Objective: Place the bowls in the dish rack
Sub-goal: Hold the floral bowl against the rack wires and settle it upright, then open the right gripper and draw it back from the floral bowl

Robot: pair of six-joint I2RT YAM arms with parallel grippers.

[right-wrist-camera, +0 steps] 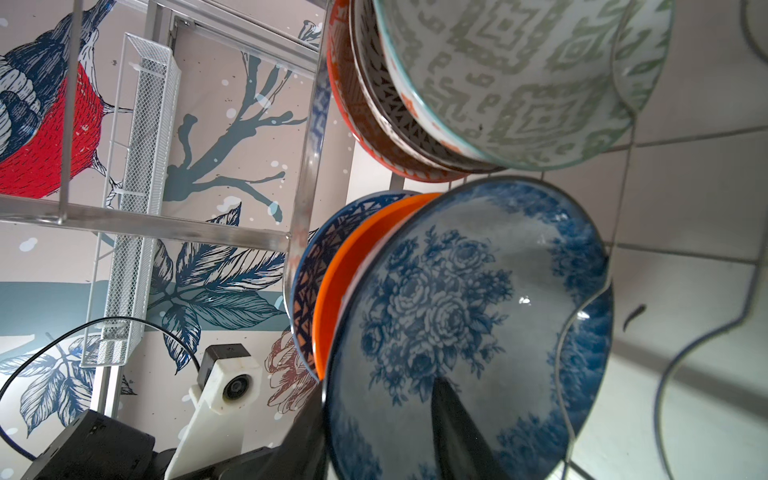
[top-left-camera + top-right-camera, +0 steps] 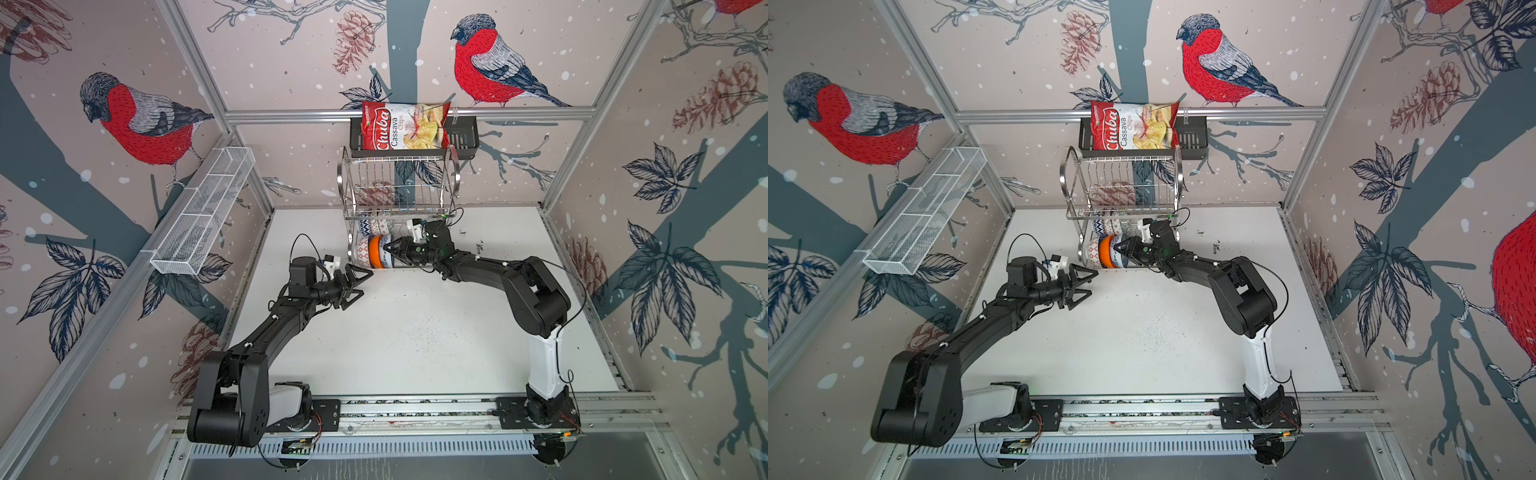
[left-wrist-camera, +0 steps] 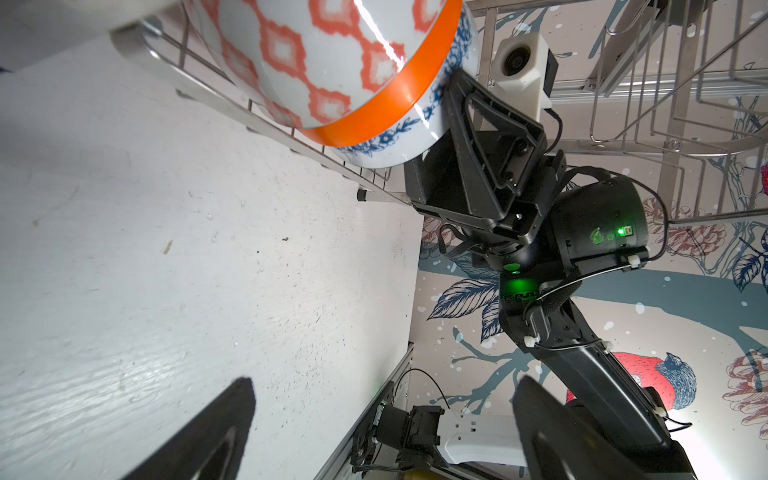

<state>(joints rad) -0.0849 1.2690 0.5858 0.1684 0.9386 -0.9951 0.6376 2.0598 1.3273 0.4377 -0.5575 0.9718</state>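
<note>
Bowls: stood on edge in the lower tier of the dish rack, at the far middle of the white tabletop.

Nearest, left gripper: hovered over the tabletop just off the rack's front left corner, jaws spread wide with nothing between them, apart from every bowl.

Slightly farther, right gripper: reached into the lower tier from the right, jaws astride the rim of the white-blue floral bowl, one inside it and one behind its outer wall. Could not tell whether pinching or merely bracketing it.

Front row: ran from the floral bowl to the plain orange bowl close behind it, then the orange-white patterned bowl.

Back row: held the grey-green patterned bowl nearest the right gripper, with the dark blue geometric bowl at the opposite end.

Farthest, above the rack: chips bag lay in the black basket.
</note>
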